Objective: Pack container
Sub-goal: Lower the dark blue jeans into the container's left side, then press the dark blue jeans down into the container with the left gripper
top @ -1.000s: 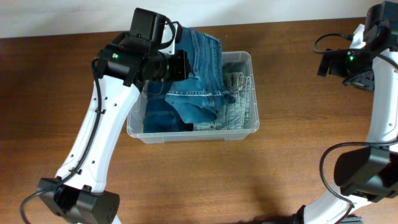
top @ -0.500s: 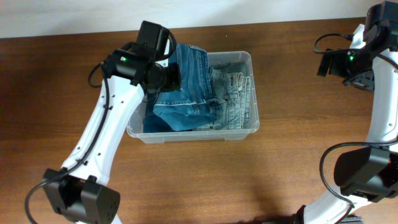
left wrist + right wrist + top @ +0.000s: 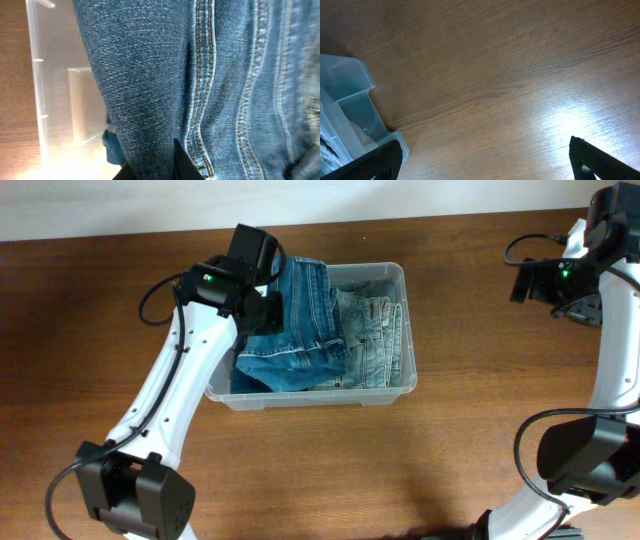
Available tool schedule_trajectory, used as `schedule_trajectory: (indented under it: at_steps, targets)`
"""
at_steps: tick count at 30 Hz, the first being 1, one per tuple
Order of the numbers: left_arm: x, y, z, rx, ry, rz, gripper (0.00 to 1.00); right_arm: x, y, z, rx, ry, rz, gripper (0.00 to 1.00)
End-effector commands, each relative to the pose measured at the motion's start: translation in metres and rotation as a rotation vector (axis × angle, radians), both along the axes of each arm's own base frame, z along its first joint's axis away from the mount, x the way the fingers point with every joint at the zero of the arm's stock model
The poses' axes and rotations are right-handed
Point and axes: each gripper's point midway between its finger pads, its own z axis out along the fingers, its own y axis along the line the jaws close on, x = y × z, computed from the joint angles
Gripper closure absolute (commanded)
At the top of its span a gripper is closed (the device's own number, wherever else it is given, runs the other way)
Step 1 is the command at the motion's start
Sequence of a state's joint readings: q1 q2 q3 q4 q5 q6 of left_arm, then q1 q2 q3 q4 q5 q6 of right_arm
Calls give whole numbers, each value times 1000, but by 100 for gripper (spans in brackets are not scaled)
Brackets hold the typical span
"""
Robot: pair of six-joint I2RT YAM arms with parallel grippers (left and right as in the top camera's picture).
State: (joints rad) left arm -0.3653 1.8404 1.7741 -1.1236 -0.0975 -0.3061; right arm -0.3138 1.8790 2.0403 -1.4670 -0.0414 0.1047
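Pinching the dark jeans (image 3: 300, 330) between nearly closed jaws, the left gripper (image 3: 268, 308) hung over the ten-o'clock corner of the container (image 3: 330, 396), mid-table (image 3: 450, 460); at its two o'clock, the right gripper (image 3: 485, 162) gaped wide, empty.

We're looking at a robotics lab bench, a staged test set-up. A brown wood-grain table (image 3: 450, 450) fills the overhead view, and a plain white wall (image 3: 100, 205) runs along its 12 o'clock edge. A white-and-black jointed robot arm (image 3: 170, 380) rises from 7 o'clock. A second white-and-black robot arm (image 3: 610, 350) stands from 5 up to 2 o'clock, with a black cable (image 3: 520, 245) looping off it. Just toward 12 o'clock of centre sits a clear rectangular plastic tub (image 3: 320, 397) of blue denim jeans (image 3: 300, 330), a practice load.
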Motion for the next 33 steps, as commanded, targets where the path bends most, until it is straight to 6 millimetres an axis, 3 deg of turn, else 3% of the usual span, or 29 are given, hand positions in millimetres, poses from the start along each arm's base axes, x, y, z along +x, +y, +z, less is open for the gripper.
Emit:
schedule_trajectory:
  at_steps: [1, 9, 14, 15, 19, 21, 26, 31, 33]
  targets:
    - [3, 36, -12, 105, 7, 55, 100, -1, -1, 4, -11, -8, -3, 1]
    - [4, 68, -24, 125, 39, 100, 100, -1, -1, 4, -11, -8, -3, 1]
    - [9, 72, -23, 138, 26, 57, 99, -1, -1, 4, -11, -8, -3, 1]
    - [10, 71, -23, 132, 24, 49, 93, -1, -1, 4, -11, -8, -3, 2]
    - [11, 70, -23, 128, 19, 47, 40, -1, -1, 4, -11, -8, -3, 2]
    - [12, 69, -23, 127, 15, 47, 25, -1, -1, 4, -11, -8, -3, 2]
    - [20, 68, -16, 117, -23, 50, 22, -1, -1, 4, -11, -8, -3, 2]
    - [32, 62, 13, 97, -97, 49, 23, -1, -1, 4, -11, -8, -3, 1]
    - [35, 57, 22, 91, -117, 41, 28, -1, -1, 4, -11, -8, -3, 1]
